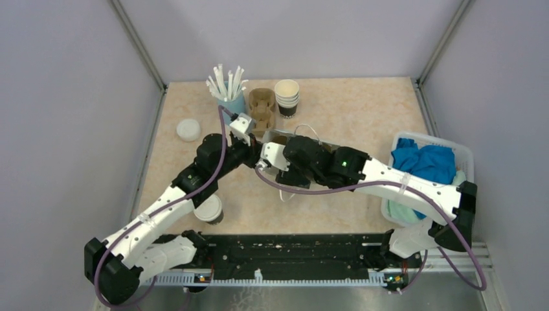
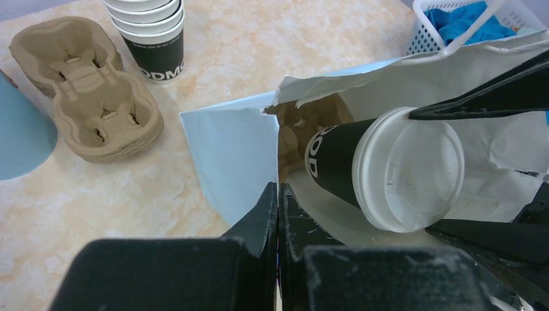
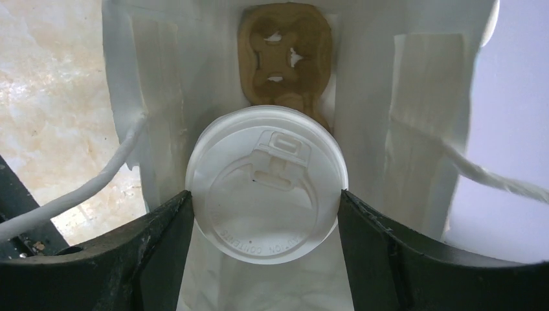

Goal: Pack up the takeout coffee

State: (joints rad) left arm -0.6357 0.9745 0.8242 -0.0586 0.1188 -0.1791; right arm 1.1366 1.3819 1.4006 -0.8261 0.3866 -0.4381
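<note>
While clamped with the right gripper (image 3: 266, 197) on the white lid of one takeout coffee (image 3: 267, 184), holds that cup tilted in the mouth of a white paper bag (image 3: 155, 78). Deeper in the bag, just beyond the cup: a brown pulp carrier (image 3: 285, 55). Left gripper (image 2: 278, 201) pinched shut on the bag's left edge, beside the cup. Farther off, past the bag: stack of empty pulp carriers (image 2: 84, 91), stack of unlidded dark cups (image 2: 152, 32), light blue cup of straws (image 1: 232, 102). Loose white lid (image 1: 188, 129) at the far left of the table (image 1: 349, 103). Second takeout coffee (image 1: 208, 209), lidded and upright, on the near side by the left arm (image 1: 162, 204), well apart from the bag. White basket (image 1: 427, 137) of blue cloth (image 1: 421, 159) at the right.
</note>
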